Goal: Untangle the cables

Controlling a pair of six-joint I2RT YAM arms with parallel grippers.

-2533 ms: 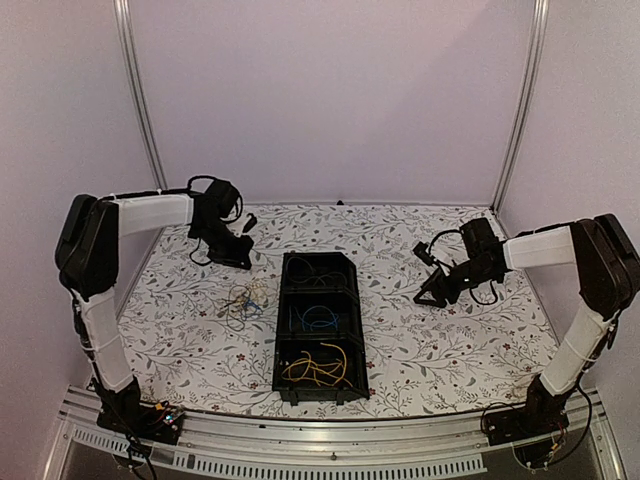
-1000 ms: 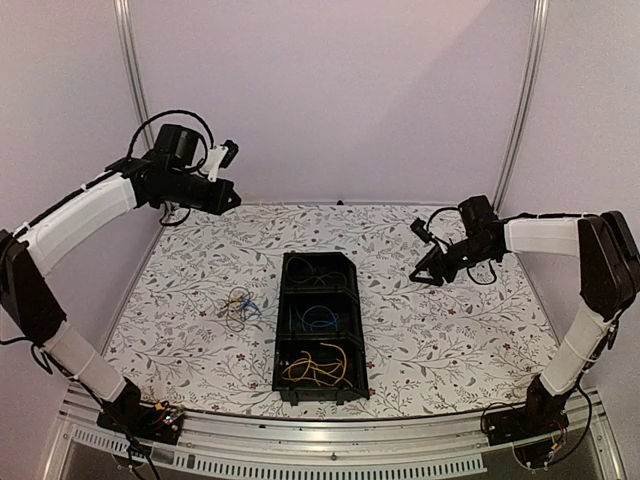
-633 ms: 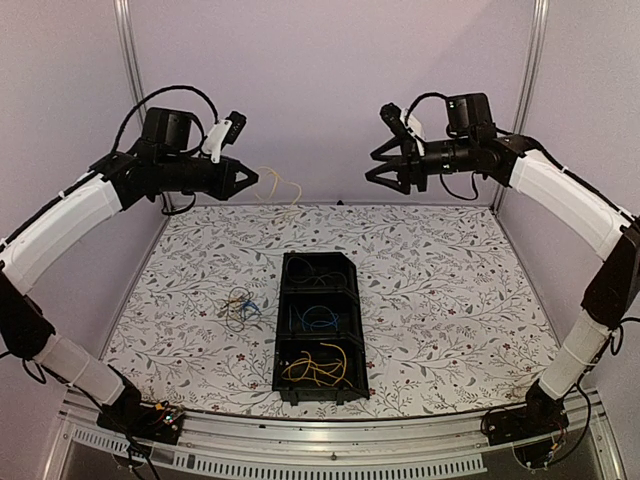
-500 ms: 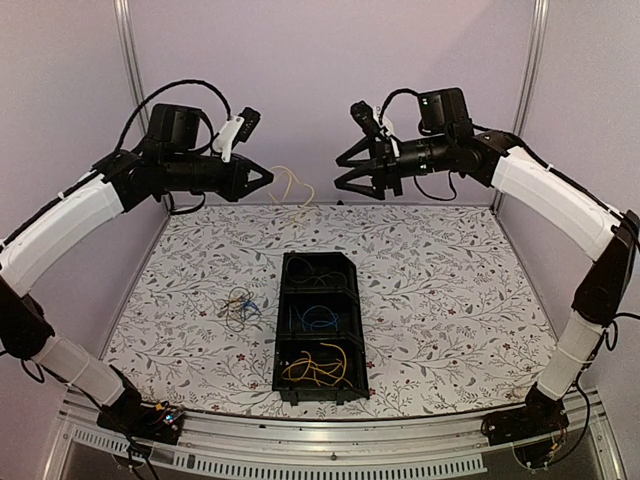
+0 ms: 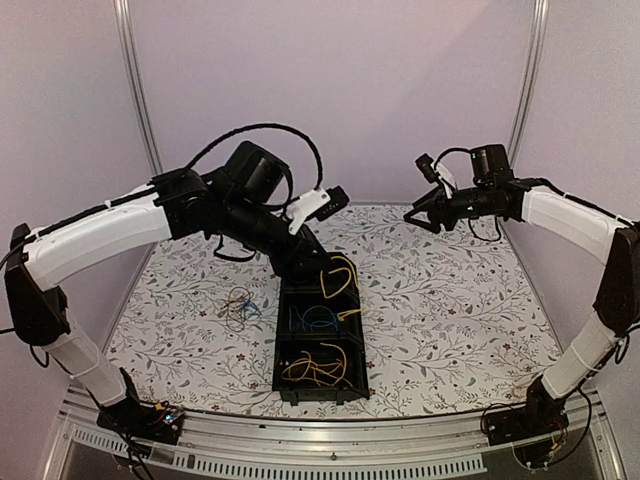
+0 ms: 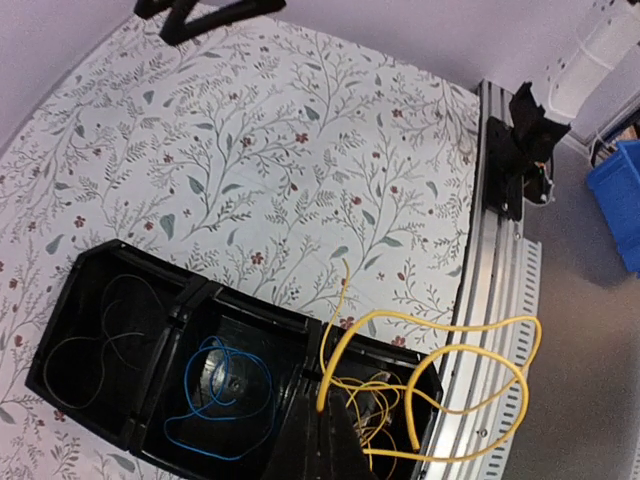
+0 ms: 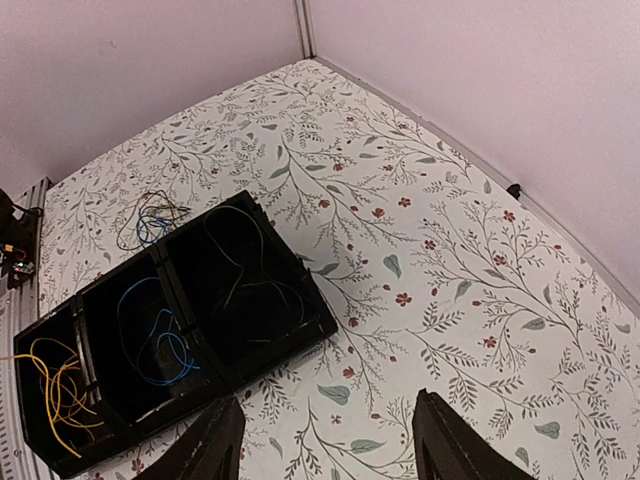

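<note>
Left gripper (image 5: 318, 278) pinches the yellow cable (image 5: 349, 276); we'd lower it slowly into the tray (image 5: 282, 332), yellow end; right gripper (image 5: 413, 216) spread, empty.

The table (image 5: 450, 300) has a white top printed all over with grey-green sprigs and small red flowers, and an aluminium rail (image 5: 400, 430) runs along its 6 o'clock edge. A long black tray (image 5: 280, 350) of three compartments lies directly on it near the middle, its length running from 12 to 6 o'clock and its near end close to the rail. At 9 o'clock of the tray, near its wall but apart from it, a small loose bunch of thin cables (image 5: 240, 305), yellow, blue and dark, lies tangled on the printed top.
</note>
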